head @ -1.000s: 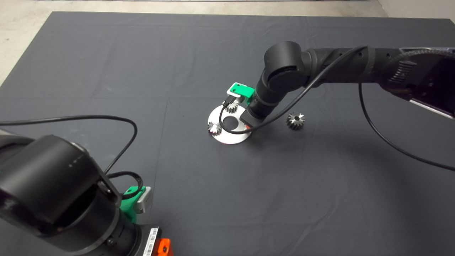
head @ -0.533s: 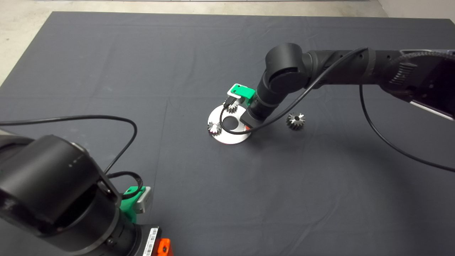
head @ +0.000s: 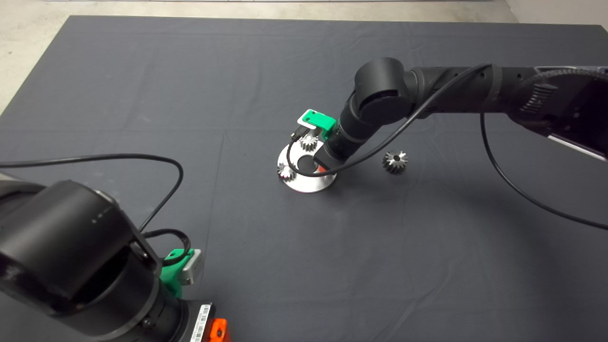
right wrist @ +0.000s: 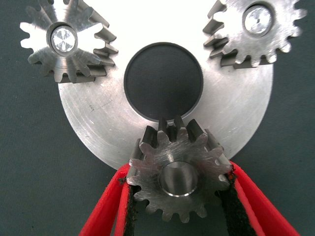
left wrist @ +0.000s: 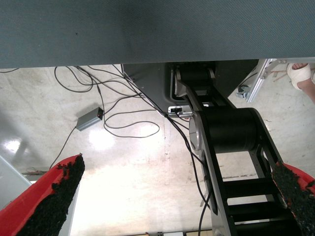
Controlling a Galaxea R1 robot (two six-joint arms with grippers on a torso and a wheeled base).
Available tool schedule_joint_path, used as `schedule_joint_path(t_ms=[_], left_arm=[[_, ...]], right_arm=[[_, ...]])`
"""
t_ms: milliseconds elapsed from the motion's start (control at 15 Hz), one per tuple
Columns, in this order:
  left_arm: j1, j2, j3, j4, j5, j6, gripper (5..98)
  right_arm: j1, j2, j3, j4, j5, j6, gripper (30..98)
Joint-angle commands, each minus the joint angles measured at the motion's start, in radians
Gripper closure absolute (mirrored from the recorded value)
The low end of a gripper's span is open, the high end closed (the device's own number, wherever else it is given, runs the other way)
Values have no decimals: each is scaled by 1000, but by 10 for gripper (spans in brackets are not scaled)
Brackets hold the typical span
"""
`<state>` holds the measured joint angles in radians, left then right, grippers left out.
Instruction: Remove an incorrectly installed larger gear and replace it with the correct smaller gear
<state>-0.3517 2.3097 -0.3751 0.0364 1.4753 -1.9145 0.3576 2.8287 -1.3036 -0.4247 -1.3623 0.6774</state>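
My right gripper (right wrist: 179,173) is shut on the smaller gear (right wrist: 177,179), a bright silver gear with fine teeth, held by its sides over the near rim of the round silver plate (right wrist: 98,128). Its bore looks hollow. Two identical small gears (right wrist: 64,42) (right wrist: 256,24) sit on pins on the plate, either side of its centre hole (right wrist: 163,81). In the head view the right gripper (head: 324,166) covers the plate's right side (head: 306,183). The larger gear (head: 394,161), darker with coarse teeth, lies on the mat to the right of the plate. My left gripper (left wrist: 182,182) is open and parked at the lower left.
The dark mat (head: 332,266) spreads all round the plate. The right arm's black cable (head: 498,166) loops over the mat on the right. The left wrist view shows the floor with cables (left wrist: 123,123) and a person's foot (left wrist: 301,74).
My right gripper has shifted a little to the left and further over the plate. The larger gear and the left arm have not moved.
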Motion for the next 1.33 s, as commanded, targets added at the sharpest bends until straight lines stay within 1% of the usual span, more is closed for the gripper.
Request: schedule_joint_path(t_ms=[0,667,733,800,933,1067,1267], left_arm=[[-7,-2,18,-16,10,2,54],[-7,-2,18,-15,10,2,54],[-7,-2,18,-15,10,2,54],[-7,-2,18,-15,10,2,54],[-7,-2,18,-15,11,2,54],[-7,-2,18,-15,11,2,54],[-7,-2,18,-15,11,2,54]], right_arm=[[9,-1,9,23,3,-1,902],[17,-8,9,24,-9,-6,901],[18,-8,9,27,-16,-6,901],[19,-8,11,27,-33,-7,901],[18,-8,14,29,-41,-7,901],[18,-7,17,30,-60,-7,901],[17,-1,18,38,-72,-8,901]])
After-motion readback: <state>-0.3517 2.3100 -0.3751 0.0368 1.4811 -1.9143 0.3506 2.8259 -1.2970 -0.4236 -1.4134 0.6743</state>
